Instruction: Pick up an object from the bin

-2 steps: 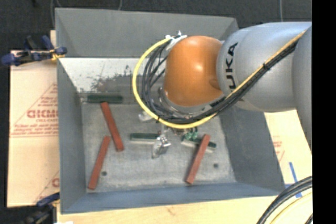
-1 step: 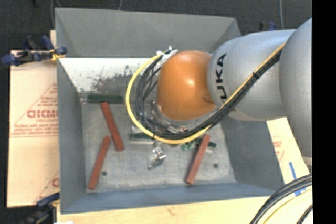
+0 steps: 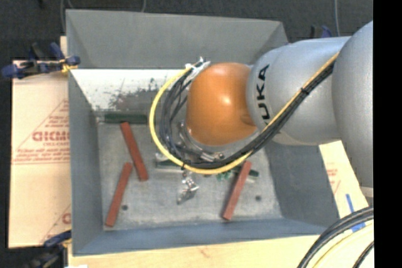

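My gripper (image 3: 186, 189) hangs low over the middle of the bin floor, its upper part hidden by the arm's orange cover. A red-brown bar (image 3: 236, 191) lies tilted just to its right. Small green pieces (image 3: 223, 176) sit between that bar and the gripper. To the left, a second red-brown bar (image 3: 134, 150) lies slanted. A third red-brown bar (image 3: 119, 194) lies below it, near the front left corner. No thing shows in the gripper.
A dark green bar (image 3: 124, 117) lies along the back wall at the left. The arm and its cables cover the bin's back right part. The floor in front of the gripper is bare grey metal.
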Tool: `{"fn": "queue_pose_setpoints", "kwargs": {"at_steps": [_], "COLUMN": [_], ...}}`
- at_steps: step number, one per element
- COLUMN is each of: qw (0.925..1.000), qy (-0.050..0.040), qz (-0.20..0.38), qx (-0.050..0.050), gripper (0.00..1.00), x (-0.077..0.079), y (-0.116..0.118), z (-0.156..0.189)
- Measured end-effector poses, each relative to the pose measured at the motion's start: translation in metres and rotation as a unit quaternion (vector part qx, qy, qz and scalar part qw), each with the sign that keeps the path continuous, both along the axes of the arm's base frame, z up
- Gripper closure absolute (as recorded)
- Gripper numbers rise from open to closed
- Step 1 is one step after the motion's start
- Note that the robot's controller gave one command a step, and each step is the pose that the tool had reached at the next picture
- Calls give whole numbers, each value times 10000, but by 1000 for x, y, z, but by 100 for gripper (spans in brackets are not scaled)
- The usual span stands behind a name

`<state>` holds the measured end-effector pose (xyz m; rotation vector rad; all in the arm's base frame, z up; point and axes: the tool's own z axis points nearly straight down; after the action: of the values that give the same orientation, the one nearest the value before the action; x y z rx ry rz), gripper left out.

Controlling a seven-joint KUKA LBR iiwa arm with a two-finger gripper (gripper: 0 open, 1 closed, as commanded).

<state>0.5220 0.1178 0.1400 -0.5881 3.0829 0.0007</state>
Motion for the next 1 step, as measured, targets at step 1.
{"fn": "queue_pose_setpoints", "kwargs": {"at_steps": [1], "qw": [9984], "qy": [7], "qz": [557], "qx": [-10], "gripper": [0], "x": [38], "y": [-16], "z": [-25]}}
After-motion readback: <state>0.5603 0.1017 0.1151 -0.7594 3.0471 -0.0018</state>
